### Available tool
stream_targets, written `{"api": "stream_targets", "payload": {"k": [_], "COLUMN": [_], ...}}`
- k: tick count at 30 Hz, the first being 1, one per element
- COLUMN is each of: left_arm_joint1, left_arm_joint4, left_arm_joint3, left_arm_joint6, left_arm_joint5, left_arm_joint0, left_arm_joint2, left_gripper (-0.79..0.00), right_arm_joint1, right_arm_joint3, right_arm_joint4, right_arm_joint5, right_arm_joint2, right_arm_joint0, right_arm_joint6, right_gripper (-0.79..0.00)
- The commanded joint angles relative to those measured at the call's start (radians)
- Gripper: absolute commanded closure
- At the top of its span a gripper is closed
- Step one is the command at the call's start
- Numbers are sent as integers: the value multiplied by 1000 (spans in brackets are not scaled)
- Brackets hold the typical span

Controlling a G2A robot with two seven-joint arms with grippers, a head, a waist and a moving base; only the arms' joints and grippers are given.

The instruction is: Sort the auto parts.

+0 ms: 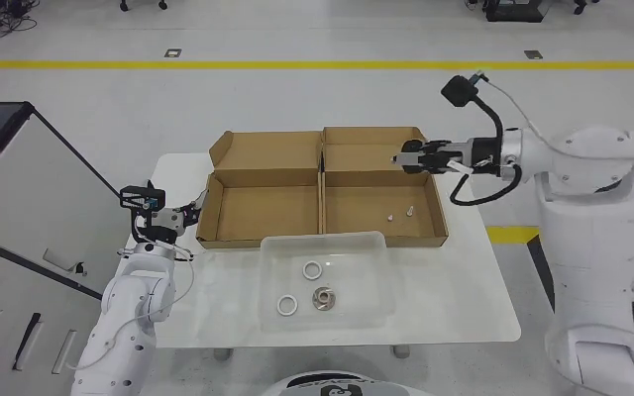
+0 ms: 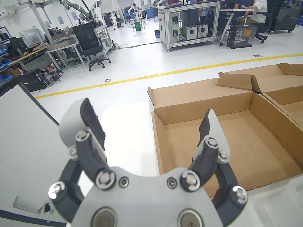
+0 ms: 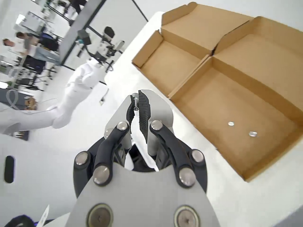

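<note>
My right gripper (image 3: 136,98) is shut on a small silver screw (image 3: 135,102). In the top view it (image 1: 398,158) hovers over the back of the right cardboard box (image 1: 432,188). Two small silver parts (image 1: 390,215) (image 1: 407,210) lie on that box's floor, also seen from the right wrist (image 3: 230,123) (image 3: 252,133). The left cardboard box (image 1: 260,210) holds nothing. A clear plastic tray (image 1: 369,239) in front of the boxes holds two white rings (image 1: 312,268) (image 1: 288,305) and a metal gear-like part (image 1: 323,296). My left gripper (image 2: 147,111) stands open beside the left box's outer wall (image 2: 157,140).
Both boxes have raised back flaps (image 1: 267,150). A dark-framed panel (image 1: 59,168) stands left of the table. The white table (image 1: 466,297) has bare surface at the front right. The tray's corner (image 2: 294,187) lies close to my left gripper.
</note>
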Motion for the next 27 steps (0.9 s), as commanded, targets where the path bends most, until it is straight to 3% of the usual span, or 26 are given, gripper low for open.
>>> {"api": "stream_targets", "payload": {"k": [1, 12, 27], "left_arm_joint1": [0, 0, 0], "left_arm_joint4": [0, 0, 0], "left_arm_joint3": [0, 0, 0], "left_arm_joint6": [0, 0, 0], "left_arm_joint5": [0, 0, 0], "left_arm_joint0": [0, 0, 0], "left_arm_joint2": [0, 0, 0], "left_gripper": [-785, -785, -785], "right_arm_joint1": [2, -9, -40], "right_arm_joint3": [19, 197, 356], "right_arm_joint4": [-103, -490, -597], "right_arm_joint5": [-18, -71, -63], "right_arm_joint2": [-52, -318, -517], "right_arm_joint0": [46, 198, 187], "right_arm_joint6": [-3, -52, -147], "right_gripper": [0, 0, 0]}}
